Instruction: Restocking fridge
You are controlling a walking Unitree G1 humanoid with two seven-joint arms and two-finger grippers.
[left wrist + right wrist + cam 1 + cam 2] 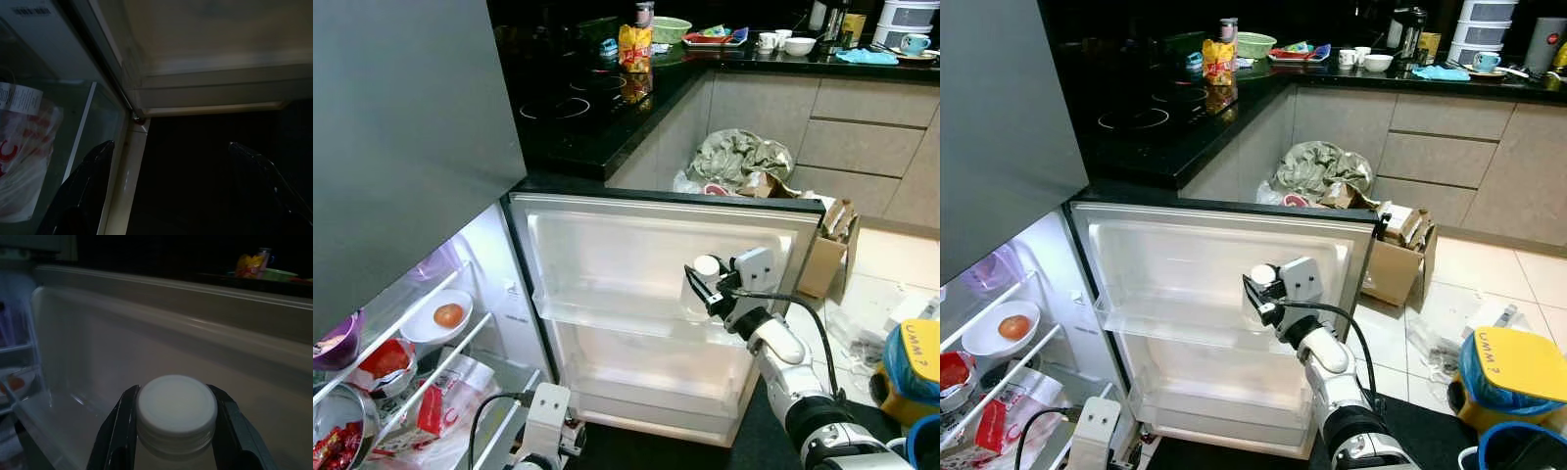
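The fridge door (607,245) hangs wide open with its clear upper door shelf (607,318) facing me. My right gripper (702,282) is shut on a white-capped bottle (701,289), holding it at the neck, with the bottle's body down in that shelf's right end. In the right wrist view the two fingers (117,431) clamp just under the white cap (176,404). My left gripper (171,161) is open and low near the fridge's bottom hinge, by a red and white bag (24,156).
Inside the fridge at left are a bowl with an orange fruit (448,315), a purple bowl (337,343) and red packets (386,357). A cardboard box (827,250), a crumpled bag (739,157) and a yellow-lidded bin (915,357) crowd the floor to the right. Black countertop (587,127) lies behind.
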